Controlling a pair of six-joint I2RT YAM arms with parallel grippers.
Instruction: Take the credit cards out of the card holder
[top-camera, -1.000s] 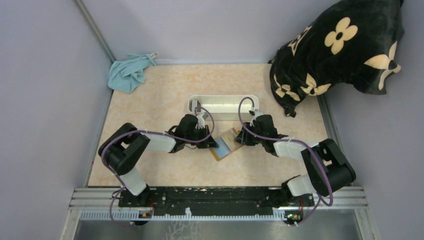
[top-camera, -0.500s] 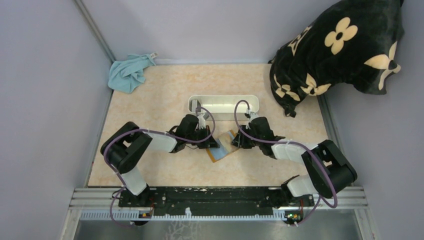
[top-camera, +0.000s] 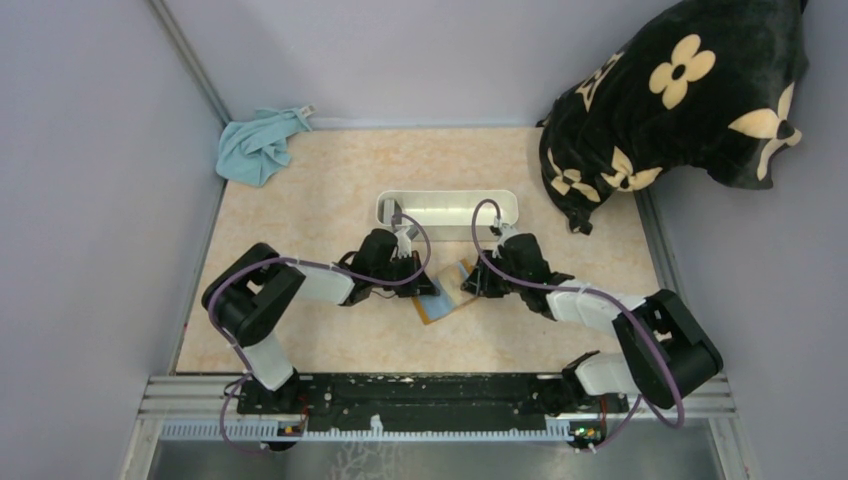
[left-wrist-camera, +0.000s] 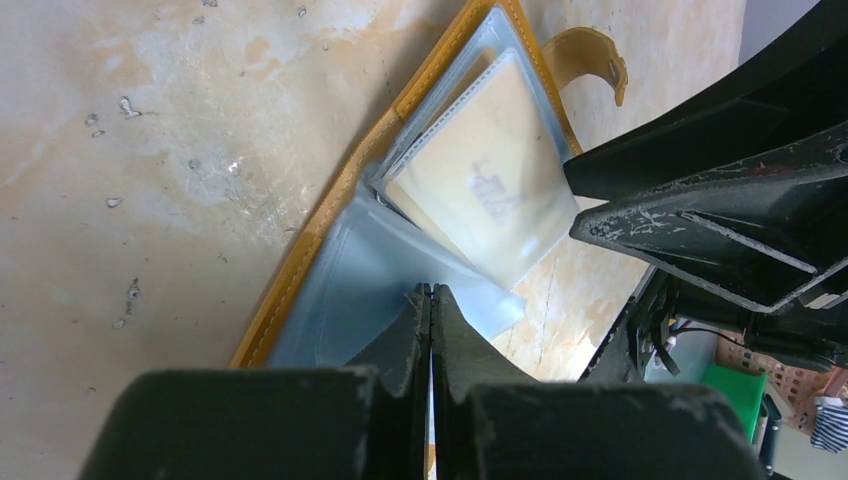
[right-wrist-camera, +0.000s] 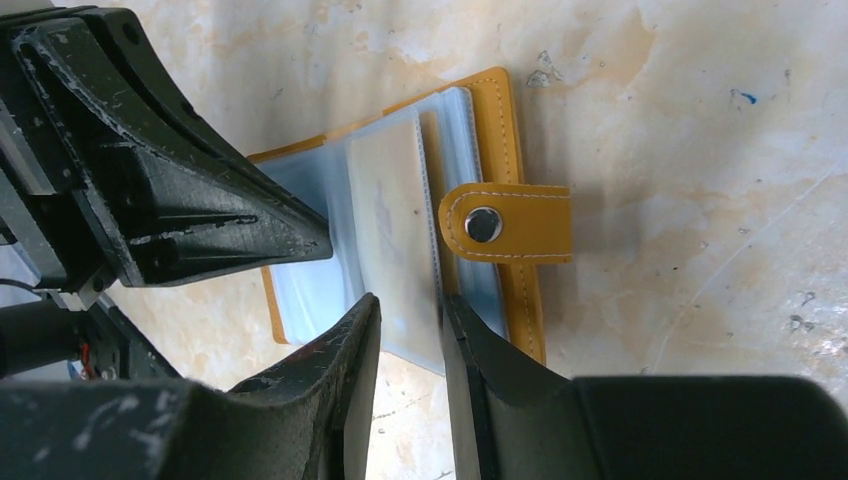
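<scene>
Top external view: the card holder (top-camera: 447, 290) lies open on the table (top-camera: 300, 200) at the centre of the frame, just below the white tray (top-camera: 447, 195). The left arm reaches it from the left and the right arm from the right, their tips on either side of it. A blue cloth (top-camera: 258, 145) sits in the upper left corner and a black cushion with cream flowers (top-camera: 680, 100) in the upper right.

Left wrist view: the holder's orange-brown stitched edge (left-wrist-camera: 300, 290) runs diagonally from lower left to top centre, with its clear sleeves fanned out. A tan-gold card (left-wrist-camera: 480, 190) sits inside one sleeve at centre, and a pale blue-grey leaf (left-wrist-camera: 350, 290) spreads below it. The left jaws are pressed together at bottom centre, their tips on that leaf's edge. I cannot tell whether the leaf is nipped between them. The right arm's fingers (left-wrist-camera: 700, 200) enter from the right, against the tan-gold card's sleeve.

Right wrist view: the holder's orange-brown border (right-wrist-camera: 520, 300) stands at centre right, with its snap strap (right-wrist-camera: 510, 222) pointing left. The tan-gold card (right-wrist-camera: 385, 220) is in its sleeve. The right jaws are partly open at the bottom, with the sleeve's lower edge in the gap between the fingers (right-wrist-camera: 330, 360). The left arm's fingers (right-wrist-camera: 170, 180) come from the upper left onto the pale blue-grey leaf (right-wrist-camera: 305, 300).
</scene>
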